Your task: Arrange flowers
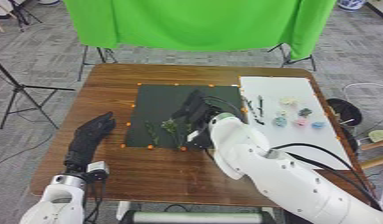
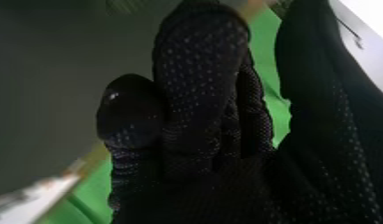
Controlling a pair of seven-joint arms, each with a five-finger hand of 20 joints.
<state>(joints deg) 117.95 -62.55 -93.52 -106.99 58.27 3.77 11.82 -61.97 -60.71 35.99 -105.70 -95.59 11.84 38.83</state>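
Leafy stems (image 1: 153, 133): on dark mat (image 1: 156, 97), near edge, beside right hand
Flower heads (image 1: 301, 121): cream, pink, blue; grouped on white sheet (image 1: 272, 137), right side of desk (image 1: 156, 172)
Thin stems (image 1: 260, 106): on sheet, left of heads
Right hand (image 1: 198, 106): over mat, fingers extended, open
Left hand (image 1: 91, 132): left of mat, open, fingers straight
Green cloth (image 1: 205, 22): beyond desk

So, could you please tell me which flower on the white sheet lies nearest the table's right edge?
The light blue flower: it lies right of the pink one, and every other flower lies farther left.
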